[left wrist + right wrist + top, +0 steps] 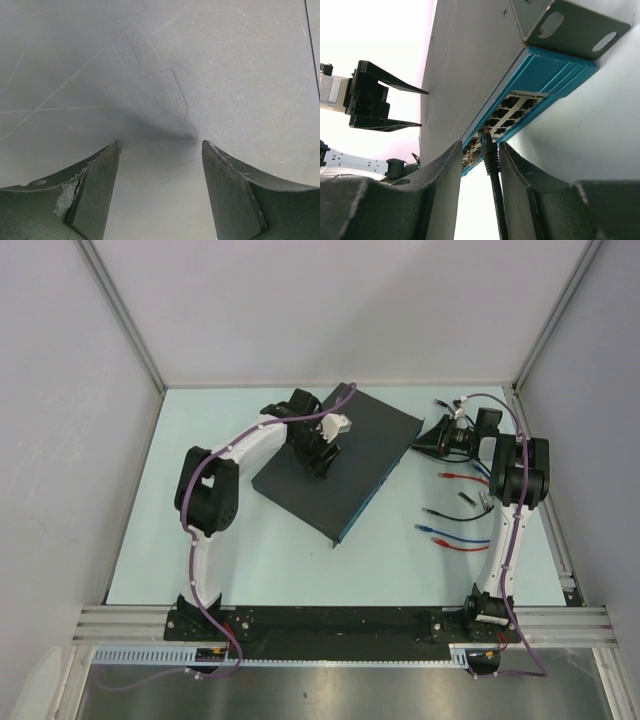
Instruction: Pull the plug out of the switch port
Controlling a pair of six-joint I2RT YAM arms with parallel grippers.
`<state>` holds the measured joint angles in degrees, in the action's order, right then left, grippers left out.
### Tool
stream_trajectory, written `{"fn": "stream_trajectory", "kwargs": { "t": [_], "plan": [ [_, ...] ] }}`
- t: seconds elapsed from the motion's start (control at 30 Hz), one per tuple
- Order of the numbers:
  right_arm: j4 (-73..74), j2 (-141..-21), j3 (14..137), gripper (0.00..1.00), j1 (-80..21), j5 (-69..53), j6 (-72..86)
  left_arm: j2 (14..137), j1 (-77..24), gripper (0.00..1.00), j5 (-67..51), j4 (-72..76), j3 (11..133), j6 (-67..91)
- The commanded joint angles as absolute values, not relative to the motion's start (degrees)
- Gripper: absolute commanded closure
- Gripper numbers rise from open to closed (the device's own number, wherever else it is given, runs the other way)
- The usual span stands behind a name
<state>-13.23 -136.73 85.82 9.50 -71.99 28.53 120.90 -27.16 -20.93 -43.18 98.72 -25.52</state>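
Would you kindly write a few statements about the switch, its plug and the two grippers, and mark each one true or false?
1. The black plug sits in a port on the blue face of the switch. True.
2. The left gripper is clamped on a cable. False: its fingers stand apart over the switch's bare top, with nothing between them.
3. The right gripper has one finger on either side of the plug. True; a gap shows on one side.
4. The loose cables lie on the table to the left of the switch. False: in the top view they lie to its right.
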Motion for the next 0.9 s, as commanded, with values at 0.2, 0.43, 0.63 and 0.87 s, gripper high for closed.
{"fn": "stream_trajectory", "kwargs": {
  "t": [0.2,0.43,0.63,0.87],
  "plan": [
    [-15.38,-137.81,85.69,0.62,8.35,-71.81,30.14,123.31,-28.12,0.27,-19.86,-44.65,98.70,-25.31],
    [-14.50,-138.16,85.69,0.66,8.53,-69.61,31.03,123.05,-28.21,0.27,-19.60,-44.82,98.09,-25.58],
    [-9.77,-138.08,86.04,0.72,9.14,-65.58,28.76,122.96,-28.30,0.27,-19.42,-44.65,98.17,-25.66],
    [2.02,-136.85,86.75,0.88,8.61,-60.29,21.72,122.96,-28.48,0.27,-19.42,-44.65,98.17,-25.66]
  ]
}}
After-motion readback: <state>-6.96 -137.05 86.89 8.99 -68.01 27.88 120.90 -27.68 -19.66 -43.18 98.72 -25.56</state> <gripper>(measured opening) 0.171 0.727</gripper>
